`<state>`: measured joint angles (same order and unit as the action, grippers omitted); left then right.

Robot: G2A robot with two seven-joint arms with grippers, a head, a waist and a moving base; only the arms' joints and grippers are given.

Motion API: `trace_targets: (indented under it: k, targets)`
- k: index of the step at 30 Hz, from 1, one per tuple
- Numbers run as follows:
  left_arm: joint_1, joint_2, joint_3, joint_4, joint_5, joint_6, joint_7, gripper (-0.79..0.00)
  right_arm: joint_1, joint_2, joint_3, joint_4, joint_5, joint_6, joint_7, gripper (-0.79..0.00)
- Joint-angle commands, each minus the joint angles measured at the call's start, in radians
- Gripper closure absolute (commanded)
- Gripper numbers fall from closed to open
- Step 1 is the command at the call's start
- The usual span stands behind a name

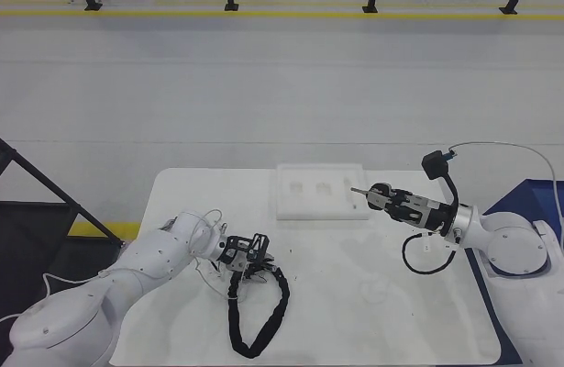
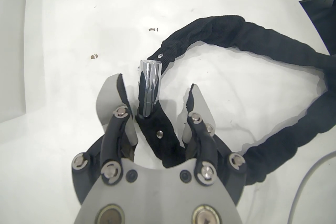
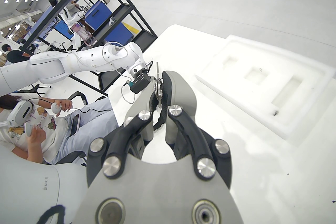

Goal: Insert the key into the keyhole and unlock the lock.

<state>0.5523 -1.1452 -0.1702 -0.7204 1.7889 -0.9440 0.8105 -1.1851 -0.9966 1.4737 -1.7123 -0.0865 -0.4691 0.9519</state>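
White table point(image 1: 373, 303): the black-sleeved chain lock point(image 1: 263, 321) lies at its 8 o'clock, with the left gripper point(image 2: 156, 83) released, jaws spread either side of the lock's chrome cylinder point(image 2: 149, 93). At 1 o'clock, the right gripper point(image 1: 381, 194) is clenched on the key point(image 3: 157, 68).

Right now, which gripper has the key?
The right gripper: it is shut on the key. The left gripper is open, its fingers either side of the lock's metal cylinder.

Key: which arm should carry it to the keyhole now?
Right. The right pincer grips the key, its shaft sticking out free; the left pincer sits at the lock.
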Motion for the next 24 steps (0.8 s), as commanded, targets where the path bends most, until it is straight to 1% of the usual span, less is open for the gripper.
trace_targets:
  k: [1,6,11,14,18,20,24]
  targets:
    - [-0.002,-0.003,-0.002,0.006,0.003,0.004,0.014,0.0,0.0,0.0,0.0,0.0,0.0,0.0,0.0,0.0]
    - [-0.012,0.001,-0.012,0.015,0.004,0.009,0.062,0.0,0.0,0.0,0.0,0.0,0.0,0.0,0.0,0.0]
    - [-0.02,0.023,-0.032,-0.022,-0.033,0.007,0.073,0.0,0.0,0.0,0.0,0.0,0.0,0.0,0.0,0.0]
    - [-0.027,0.043,-0.045,-0.076,-0.063,-0.011,0.054,0.0,0.0,0.0,0.0,0.0,0.0,0.0,0.0,0.0]
    - [-0.037,0.075,-0.073,-0.172,-0.109,-0.052,0.009,0.0,0.0,0.0,0.0,0.0,0.0,0.0,0.0,0.0]
    - [-0.036,0.09,-0.095,-0.225,-0.119,-0.049,-0.031,0.0,-0.011,0.0,-0.011,-0.01,-0.013,0.008,-0.006,0.0]
    - [-0.024,0.121,-0.157,-0.339,-0.182,-0.042,-0.128,0.0,-0.004,0.003,-0.055,-0.001,0.025,0.086,0.112,0.0]
